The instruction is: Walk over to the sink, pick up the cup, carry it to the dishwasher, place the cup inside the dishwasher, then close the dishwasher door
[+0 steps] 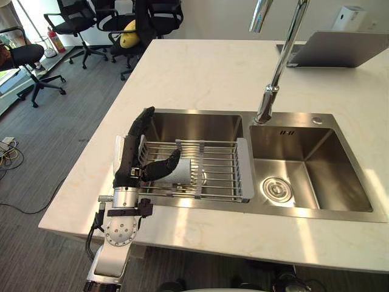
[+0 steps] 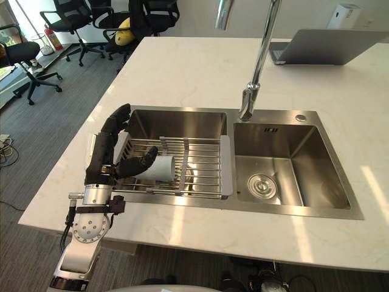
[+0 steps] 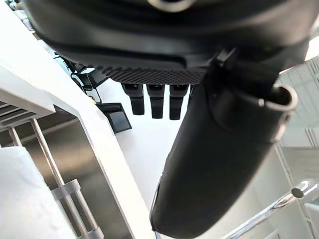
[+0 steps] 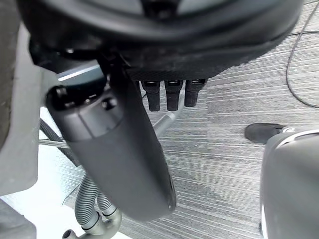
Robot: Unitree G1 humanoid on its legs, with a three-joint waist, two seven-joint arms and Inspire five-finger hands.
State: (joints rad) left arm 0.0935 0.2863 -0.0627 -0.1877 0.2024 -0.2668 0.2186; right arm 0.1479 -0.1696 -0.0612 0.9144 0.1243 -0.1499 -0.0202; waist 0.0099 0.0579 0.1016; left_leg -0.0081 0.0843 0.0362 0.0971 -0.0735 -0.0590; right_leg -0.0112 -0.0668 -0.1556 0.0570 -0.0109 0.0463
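Grey carpet floor [image 1: 36, 176] lies beside the left hand [image 1: 129, 161]. Black office chairs [image 1: 76, 24] on wheels stand far past it, by a white wall [image 1: 213, 18]. Sun shines on the white worktop [image 1: 200, 73].

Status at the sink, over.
Left hand open, thumb over cup, fingers straight. Right hand open, idle over floor. Cup on its side on wire rack, left basin of sink.

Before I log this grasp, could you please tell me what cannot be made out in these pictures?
Cup: left end hidden under the left hand's thumb, eye views; contact unclear.
Faucet: top cut off by the upper edge.
Laptop: cut off at the right edge, left eye view.
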